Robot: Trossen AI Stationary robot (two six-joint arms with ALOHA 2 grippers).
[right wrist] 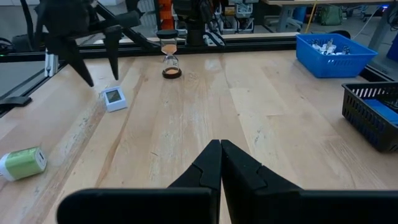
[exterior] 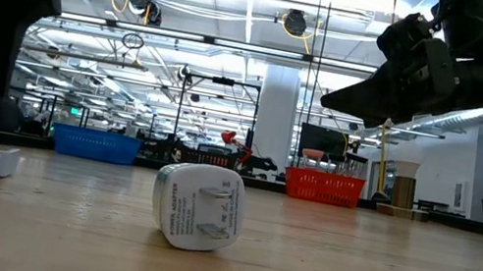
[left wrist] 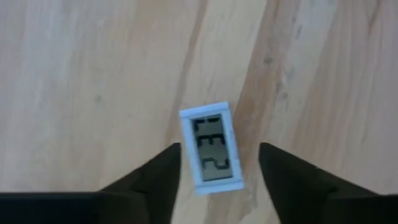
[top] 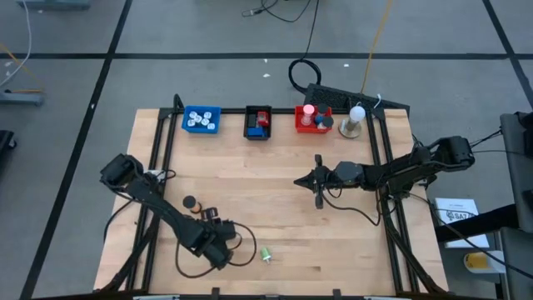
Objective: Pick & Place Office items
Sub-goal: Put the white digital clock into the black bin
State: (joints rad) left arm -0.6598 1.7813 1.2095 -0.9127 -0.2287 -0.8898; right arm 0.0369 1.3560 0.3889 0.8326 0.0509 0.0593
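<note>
Two arms: left gripper (left wrist: 217, 180) fingers apart, astride small white rectangular display (left wrist: 212, 148), holding nothing; lower edge visible.
Right gripper (right wrist: 221, 163): closed, empty, frame centre.

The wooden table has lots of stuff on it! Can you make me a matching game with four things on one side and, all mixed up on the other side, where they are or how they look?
Things:
1. small white digital display
2. hourglass
3. blue tray
4. right gripper

Place or state:
A. standing upright on the wooden table
B. fingers shut, nothing held
C. lying between the left gripper's open fingers
D. holds little white pieces

Pairs: 1-C, 2-A, 3-D, 4-B
</note>
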